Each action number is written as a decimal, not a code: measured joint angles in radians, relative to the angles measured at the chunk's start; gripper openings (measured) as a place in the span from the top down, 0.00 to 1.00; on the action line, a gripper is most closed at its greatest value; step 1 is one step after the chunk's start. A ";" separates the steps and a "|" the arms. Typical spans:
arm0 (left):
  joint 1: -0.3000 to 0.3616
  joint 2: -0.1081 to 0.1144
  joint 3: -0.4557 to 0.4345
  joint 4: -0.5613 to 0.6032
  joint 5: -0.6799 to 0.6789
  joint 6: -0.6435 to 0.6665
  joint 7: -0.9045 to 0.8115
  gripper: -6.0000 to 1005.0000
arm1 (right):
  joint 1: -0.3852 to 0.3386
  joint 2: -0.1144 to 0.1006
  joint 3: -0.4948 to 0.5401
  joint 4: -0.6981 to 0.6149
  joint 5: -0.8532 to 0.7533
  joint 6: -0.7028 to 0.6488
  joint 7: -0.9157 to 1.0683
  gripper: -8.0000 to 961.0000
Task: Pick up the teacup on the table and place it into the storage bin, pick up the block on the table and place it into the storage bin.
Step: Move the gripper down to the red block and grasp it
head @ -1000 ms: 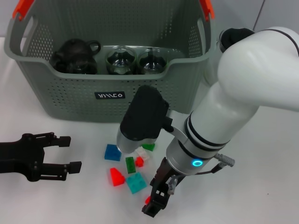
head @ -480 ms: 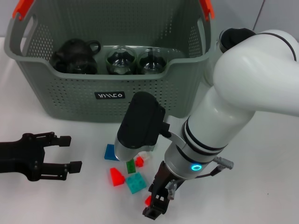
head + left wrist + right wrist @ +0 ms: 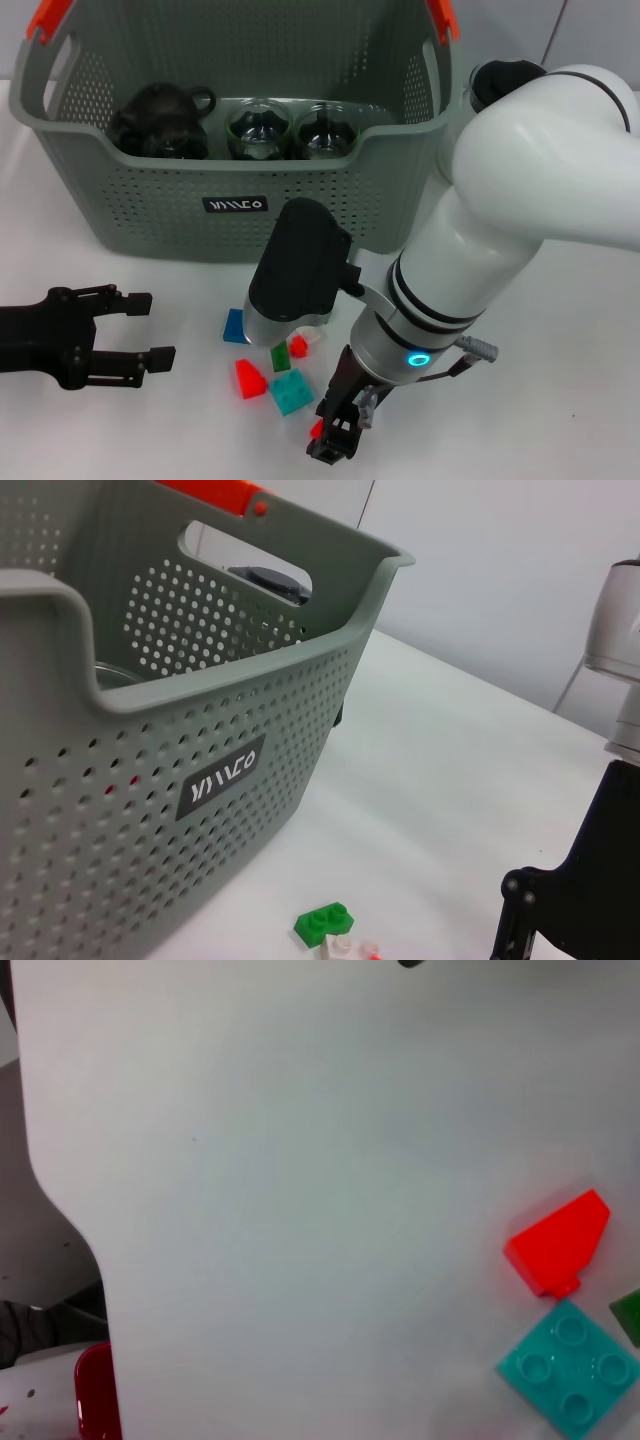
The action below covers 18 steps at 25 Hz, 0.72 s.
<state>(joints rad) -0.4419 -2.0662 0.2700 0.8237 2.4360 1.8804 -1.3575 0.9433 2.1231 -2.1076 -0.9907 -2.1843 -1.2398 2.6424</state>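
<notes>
The grey perforated storage bin (image 3: 150, 200) stands at the back of the white table (image 3: 560, 380); its labelled wall (image 3: 200, 770) fills the left part of the left wrist view. Two clear glass teacups (image 3: 260, 130) and a black teapot (image 3: 160, 120) sit inside it. Several blocks lie in front of it: blue (image 3: 237, 326), green (image 3: 280, 356), a red wedge (image 3: 249, 379) (image 3: 557, 1243) and teal (image 3: 291, 391) (image 3: 570, 1365). My right gripper (image 3: 335, 440) points down just right of the teal block, beside a small red block (image 3: 317, 430). My left gripper (image 3: 150, 326) hangs open above the table at the left.
A clear pitcher with a black lid (image 3: 505, 80) stands behind my right arm, right of the bin. A green block (image 3: 325, 923) and a white one (image 3: 340, 945) lie near the bin's front wall. The table's near edge (image 3: 70, 1230) shows in the right wrist view.
My right arm has shifted slightly left and down over the blocks, now covering more of the white and green ones. The left arm and the blocks have not moved.
</notes>
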 joint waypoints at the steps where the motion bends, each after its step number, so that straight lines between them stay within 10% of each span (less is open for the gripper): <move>1: 0.000 0.000 0.000 0.000 0.000 0.000 0.000 0.11 | 0.000 0.000 0.000 0.001 0.000 0.001 -0.001 0.45; 18: -0.003 0.002 0.000 -0.023 0.000 -0.015 0.011 0.11 | -0.001 0.002 -0.013 0.013 0.000 0.027 -0.017 0.55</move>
<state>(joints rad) -0.4449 -2.0642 0.2703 0.8004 2.4360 1.8655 -1.3467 0.9423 2.1246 -2.1203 -0.9777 -2.1840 -1.2127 2.6255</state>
